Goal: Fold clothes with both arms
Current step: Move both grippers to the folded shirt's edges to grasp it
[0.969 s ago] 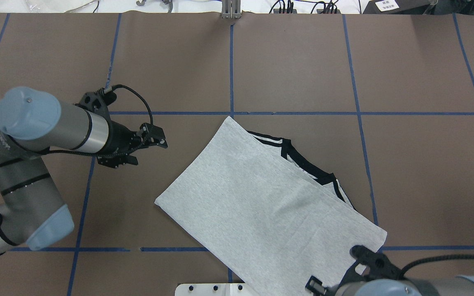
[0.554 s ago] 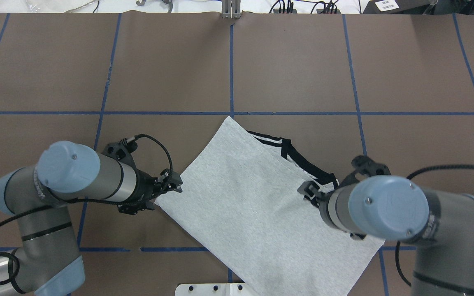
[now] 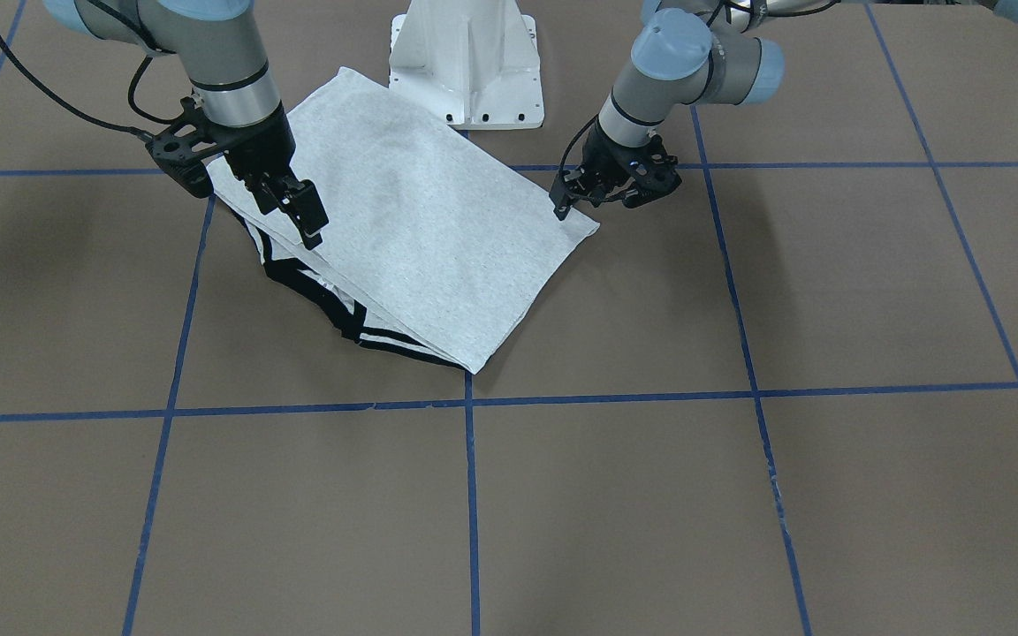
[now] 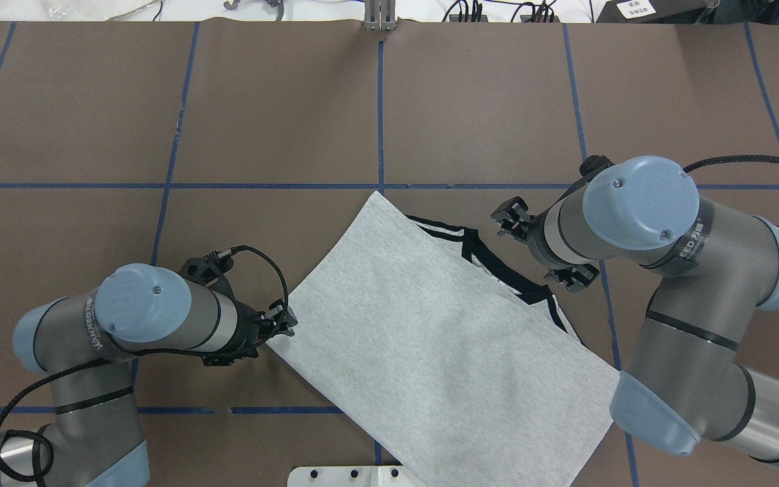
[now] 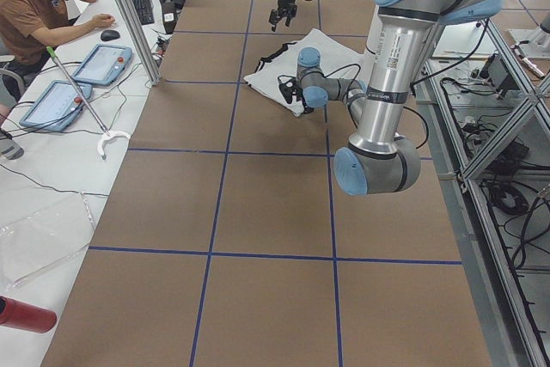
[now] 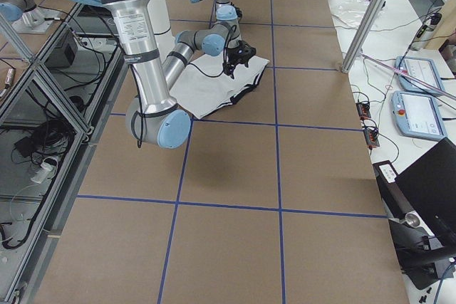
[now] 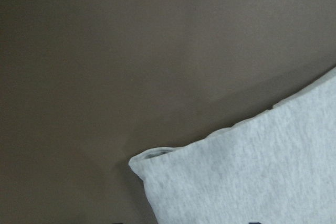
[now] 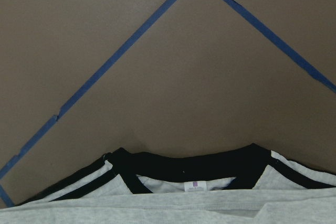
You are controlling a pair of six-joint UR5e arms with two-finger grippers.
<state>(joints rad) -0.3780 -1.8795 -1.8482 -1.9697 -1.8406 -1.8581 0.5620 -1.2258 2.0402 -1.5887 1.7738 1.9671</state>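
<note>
The grey T-shirt lies folded and flat, set diagonally on the brown table, with its black collar and striped cuffs peeking out along the far right edge. My left gripper sits low at the shirt's left corner, which lies flat and untouched; its jaws look open. On the other side, my right gripper hovers open just beyond the collar. From the front, the left gripper is beside the corner and the right gripper is above the shirt.
The white pedestal base stands right behind the shirt. Blue tape lines grid the table. A person sits at a side desk with tablets beyond the table's far edge.
My left gripper came in from the far left down to the shirt's left corner. The right arm swung from the near edge up to the collar side. The shirt did not move.
</note>
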